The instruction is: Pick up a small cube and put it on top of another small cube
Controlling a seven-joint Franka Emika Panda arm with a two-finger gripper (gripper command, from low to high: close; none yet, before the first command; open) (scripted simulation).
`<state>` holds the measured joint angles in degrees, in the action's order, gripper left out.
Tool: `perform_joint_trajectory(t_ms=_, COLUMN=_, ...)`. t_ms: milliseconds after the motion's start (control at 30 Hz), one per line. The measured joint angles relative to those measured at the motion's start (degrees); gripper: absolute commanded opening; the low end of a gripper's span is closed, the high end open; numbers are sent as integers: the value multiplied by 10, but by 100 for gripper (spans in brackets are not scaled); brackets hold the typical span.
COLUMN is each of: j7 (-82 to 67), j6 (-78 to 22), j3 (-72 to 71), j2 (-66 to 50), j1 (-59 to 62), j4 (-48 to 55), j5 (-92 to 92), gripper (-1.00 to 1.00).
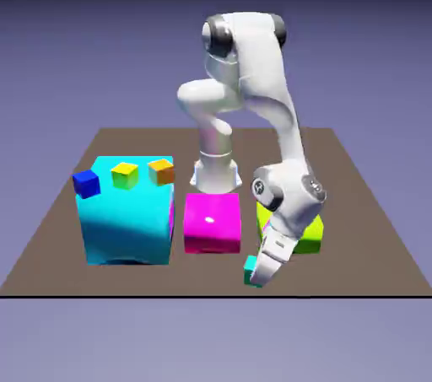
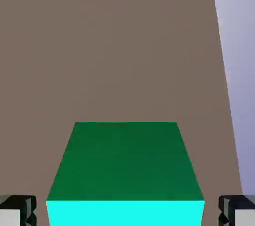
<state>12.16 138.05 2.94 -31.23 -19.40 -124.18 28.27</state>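
The tiny teal cube (image 1: 251, 271) rests on the brown table near its front edge, to the exterior view's right of the middle. My gripper (image 1: 259, 275) is lowered right at it, and the hand covers part of the cube. In the hand view the teal cube (image 2: 124, 165) fills the lower middle, sitting between the two grey fingertips (image 2: 17, 212). A narrow gap shows on each side, so the gripper (image 2: 127, 213) is open around the cube without touching it. Three other small cubes, dark-blue (image 1: 86, 183), yellow (image 1: 125, 174) and orange (image 1: 161, 171), sit on the big cyan block (image 1: 126, 224).
A magenta block (image 1: 213, 222) stands in the middle of the table. A lime-green block (image 1: 310, 235) is partly hidden behind my forearm. The table's front edge (image 1: 211, 295) runs just beyond the teal cube. In the hand view the table's edge (image 2: 226, 95) runs down the right side.
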Motion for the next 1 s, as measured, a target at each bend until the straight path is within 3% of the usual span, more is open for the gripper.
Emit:
perform_joint_trajectory(t_ms=167, j7=-25, j6=-82, j3=-21, j2=76, j1=-5, j4=5, j5=-32, gripper=-100)
perform_joint_trajectory(t_ms=800, j7=411, j6=-555, j3=285, j2=146, j1=320, j4=319, j5=-407, gripper=-100)
perform_joint_trajectory(t_ms=1000, j7=415, j6=-487, j3=285, j2=159, j1=312, j4=239, j5=-409, gripper=-100)
